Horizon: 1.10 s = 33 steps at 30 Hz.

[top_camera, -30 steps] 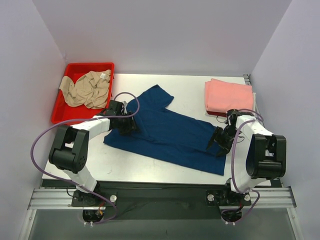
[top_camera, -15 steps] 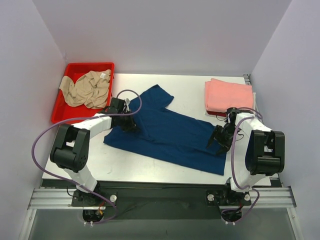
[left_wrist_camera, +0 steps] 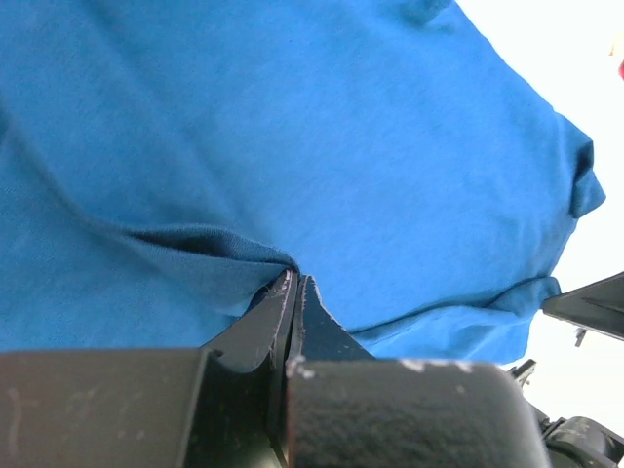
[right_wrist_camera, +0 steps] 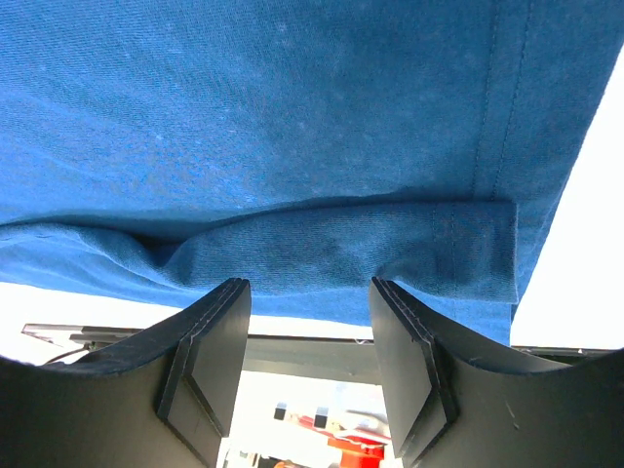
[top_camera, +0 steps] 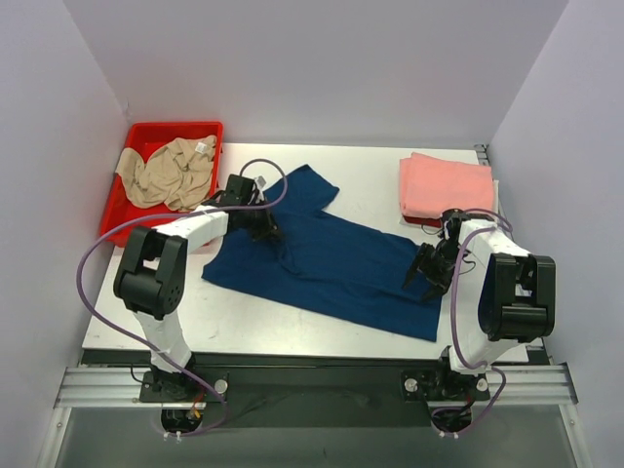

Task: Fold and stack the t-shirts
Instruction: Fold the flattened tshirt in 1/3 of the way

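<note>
Looking down from above, we see the navy t-shirt (top_camera: 327,263) spread across the middle of the white table (top_camera: 370,166), a slanted band running from the upper left toward the lower right of the frame. It lies mostly flat and shows an even dark blue surface. One sleeve points toward the upper centre, and the hem end reaches the lower right, near the table's front edge. A few soft creases spread from where the left gripper (top_camera: 268,232) meets the cloth in the shirt's upper left part.

In the left wrist view we find that gripper's jaws pressed together with a small ridge of blue fabric pinched at their tips. The cloth is drawn up there into a fold that trails off to the left of the frame.

The right gripper (top_camera: 424,276) sits at the shirt's right edge. Its own camera shows the fingers (right_wrist_camera: 210,361) standing about half apart and low against the cloth. A doubled strip of stitched hem lies just beyond their tips, and we see nothing clamped between them.

The beige t-shirt (top_camera: 171,174) lies crumpled in the red tray (top_camera: 210,130) at the upper left. A folded salmon-pink t-shirt (top_camera: 447,187) rests at the upper right of the table, apart from the navy one.
</note>
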Tool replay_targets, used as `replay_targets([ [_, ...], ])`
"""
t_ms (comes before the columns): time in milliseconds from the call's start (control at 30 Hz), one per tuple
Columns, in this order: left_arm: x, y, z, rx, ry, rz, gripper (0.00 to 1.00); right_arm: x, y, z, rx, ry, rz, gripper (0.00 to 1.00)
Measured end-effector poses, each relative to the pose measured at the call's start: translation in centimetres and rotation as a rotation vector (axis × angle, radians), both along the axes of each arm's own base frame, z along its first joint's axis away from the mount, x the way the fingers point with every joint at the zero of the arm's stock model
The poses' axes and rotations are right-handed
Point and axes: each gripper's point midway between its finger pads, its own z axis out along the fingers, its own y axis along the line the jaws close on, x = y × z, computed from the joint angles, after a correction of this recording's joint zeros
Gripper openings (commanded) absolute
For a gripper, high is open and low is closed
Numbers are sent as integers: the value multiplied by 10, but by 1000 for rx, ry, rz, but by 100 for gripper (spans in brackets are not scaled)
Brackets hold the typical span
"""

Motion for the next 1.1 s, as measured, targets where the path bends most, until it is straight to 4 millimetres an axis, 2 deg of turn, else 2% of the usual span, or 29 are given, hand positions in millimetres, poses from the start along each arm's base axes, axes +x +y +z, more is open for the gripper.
replay_targets([
  [133,12,-14,6,-27,-11,-21,0,0,0,0,0,0,0,52],
  [433,18,-35,5,-57,-4,-66,0,0,0,0,0,1,0,52],
  [833,22,-54,0,-74,14,-98,0,-4,0,-1,1,8,0,52],
  [1100,16,-67,-6,-81,36,-128,0,-8,1,1,1,0,-2,53],
])
